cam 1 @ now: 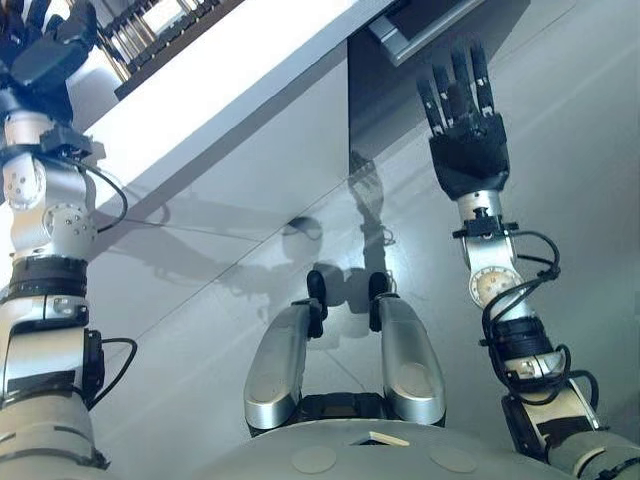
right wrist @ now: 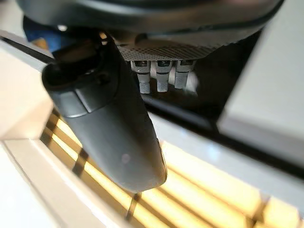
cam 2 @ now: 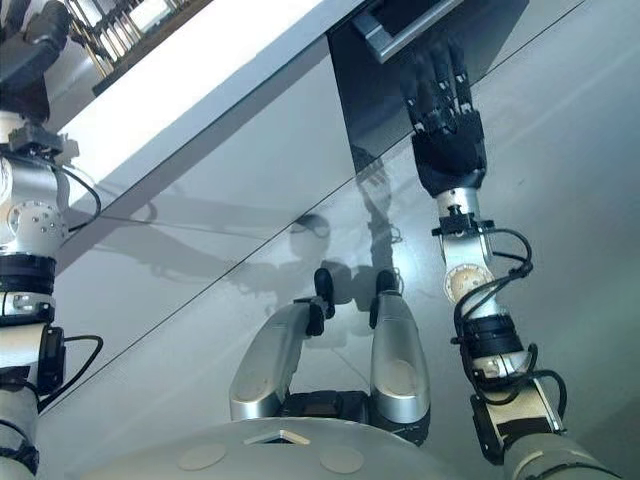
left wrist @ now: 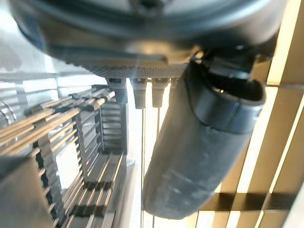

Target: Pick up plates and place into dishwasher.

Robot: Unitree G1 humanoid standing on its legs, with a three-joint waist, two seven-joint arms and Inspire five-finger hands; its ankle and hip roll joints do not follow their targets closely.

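The robot stands close to a white counter (cam 1: 235, 80) that runs from near left to far right. At the far left its left hand (cam 1: 50, 55) hangs over a wire rack (cam 1: 165, 30) that sits on the counter. Seen from the wrist, that hand's thumb (left wrist: 199, 147) juts forward and its fingers (left wrist: 142, 95) reach out loosely toward the rack's metal tines (left wrist: 57, 123). The hand is relaxed and grips nothing. The tines crowd together from that angle, so I cannot tell whether a plate stands among them.

Below the counter edge a grey cabinet front (cam 1: 250, 170) meets a dark panel (cam 1: 390, 100) to its right, which may be the dishwasher's face. A silver bar (cam 2: 400, 30) sits at the panel's top, with a black gap just behind it.

The right hand (cam 1: 468, 150) is raised on the right side in front of that dark panel. Its fingers (cam 1: 455, 85) are straight and held side by side, pointing toward the silver bar, and its palm is empty. The fingertips come near the bar, but I cannot judge whether they touch it or the panel. In the right wrist view the thumb (right wrist: 114, 142) sticks out, well apart from the fingers.
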